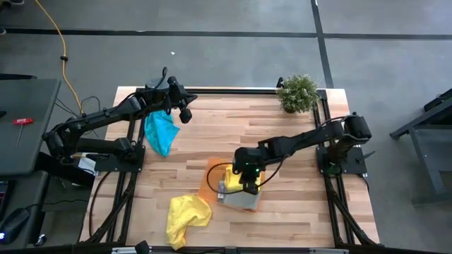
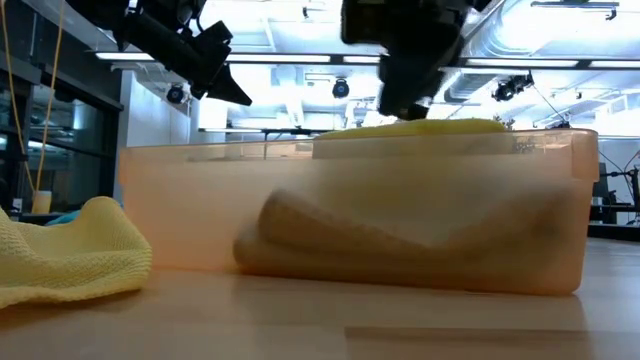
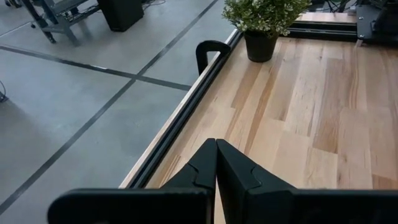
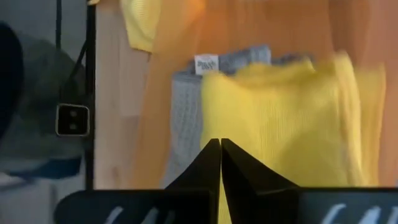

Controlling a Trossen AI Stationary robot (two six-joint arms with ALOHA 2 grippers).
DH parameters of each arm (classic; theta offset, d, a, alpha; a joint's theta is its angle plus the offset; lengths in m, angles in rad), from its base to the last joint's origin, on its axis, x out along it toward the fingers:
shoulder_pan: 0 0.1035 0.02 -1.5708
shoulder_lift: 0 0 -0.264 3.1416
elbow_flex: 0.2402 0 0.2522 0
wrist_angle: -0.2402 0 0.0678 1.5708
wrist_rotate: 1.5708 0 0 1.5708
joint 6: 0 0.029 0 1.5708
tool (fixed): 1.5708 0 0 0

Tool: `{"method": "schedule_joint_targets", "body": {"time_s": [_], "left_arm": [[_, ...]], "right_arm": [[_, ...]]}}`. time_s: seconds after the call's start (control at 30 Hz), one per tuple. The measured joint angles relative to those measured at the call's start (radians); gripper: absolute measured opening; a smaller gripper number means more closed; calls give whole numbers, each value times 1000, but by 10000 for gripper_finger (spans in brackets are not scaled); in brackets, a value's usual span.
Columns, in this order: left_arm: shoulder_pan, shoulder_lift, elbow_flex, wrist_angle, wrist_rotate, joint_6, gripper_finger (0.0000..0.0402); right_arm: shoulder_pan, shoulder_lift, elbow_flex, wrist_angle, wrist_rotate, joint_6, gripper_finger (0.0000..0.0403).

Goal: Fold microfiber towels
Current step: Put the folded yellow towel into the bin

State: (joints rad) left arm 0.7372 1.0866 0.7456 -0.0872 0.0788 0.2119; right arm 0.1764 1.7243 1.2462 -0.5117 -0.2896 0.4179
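Right gripper (image 4: 219,144) is held over the orange tray (image 1: 212,176), jaws pressed together, above the folded yellow towel (image 4: 280,118) on the grey towel (image 4: 186,118); left gripper (image 3: 216,146) is parked, jaws pressed together, by the teal towel (image 1: 159,132)

Pale wooden desk (image 1: 296,169), planked, smooth with a soft satin sheen. Translucent orange plastic tray (image 2: 560,200), glossy-walled. Yellow towel (image 4: 280,118) of ribbed, matt microfibre cloth over a grey towel (image 4: 186,112) of waffle-textured weave bearing a small white label. Matt black plastic hands (image 3: 216,177), (image 4: 220,171). Smooth grey concrete floor (image 3: 74,106).
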Motion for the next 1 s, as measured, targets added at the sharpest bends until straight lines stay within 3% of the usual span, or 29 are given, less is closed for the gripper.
{"method": "schedule_joint_targets", "body": {"time_s": [0.23,0.43,0.53,0.67,0.83,1.0], "left_arm": [[0,0,0,-10,0,-23,0],[0,0,0,-43,0,-27,0],[0,0,0,-54,-1,-26,0],[0,0,0,-52,-6,-26,0],[0,0,0,-52,-8,-26,0],[0,0,0,-52,-8,-26,0]], "right_arm": [[-2,108,94,-41,39,-255,1],[-3,216,142,-58,95,-346,0],[-13,224,148,-59,128,-335,0],[-35,225,147,-85,212,-204,0],[-55,225,147,-123,233,-66,0],[-29,225,147,-120,173,-122,0]]}}
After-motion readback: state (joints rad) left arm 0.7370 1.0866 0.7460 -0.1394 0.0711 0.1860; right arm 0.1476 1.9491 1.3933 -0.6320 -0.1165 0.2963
